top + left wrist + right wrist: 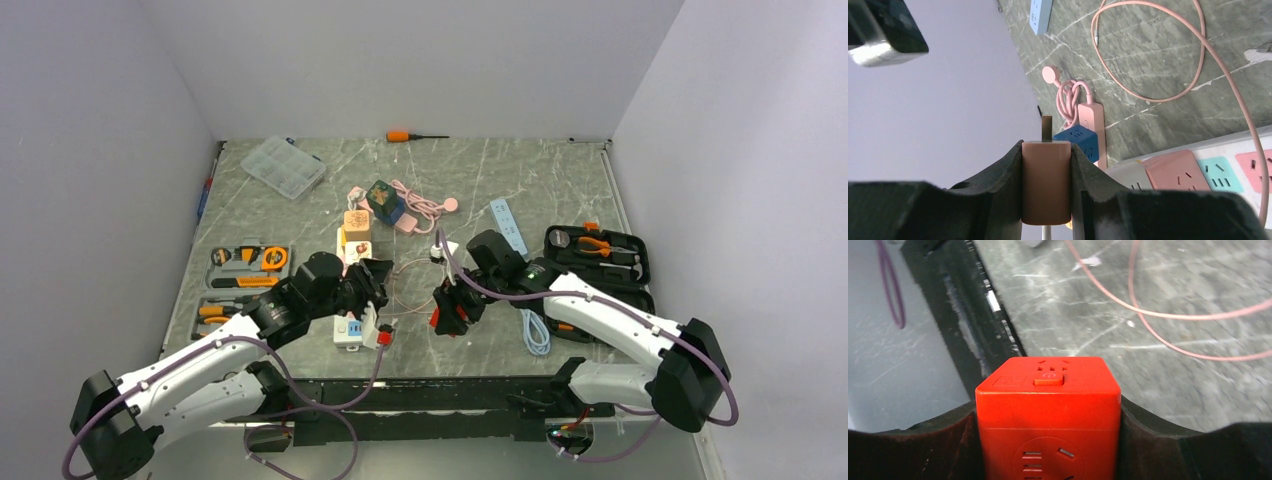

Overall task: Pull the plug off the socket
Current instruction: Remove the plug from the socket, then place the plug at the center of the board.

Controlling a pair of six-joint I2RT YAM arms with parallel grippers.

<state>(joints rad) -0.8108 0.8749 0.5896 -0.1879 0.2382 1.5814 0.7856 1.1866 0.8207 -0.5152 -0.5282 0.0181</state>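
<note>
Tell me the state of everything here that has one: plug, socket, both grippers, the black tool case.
socket: held in the right gripper, visible outlets empty
plug: out of the socket, prong bare
left gripper: shut on plug
right gripper: shut on red cube
black tool case: lid open

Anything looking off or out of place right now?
No. The right gripper is clamped on a red cube socket, as it should be. The left gripper holds the pink plug, its prong bare, off the socket.
</note>
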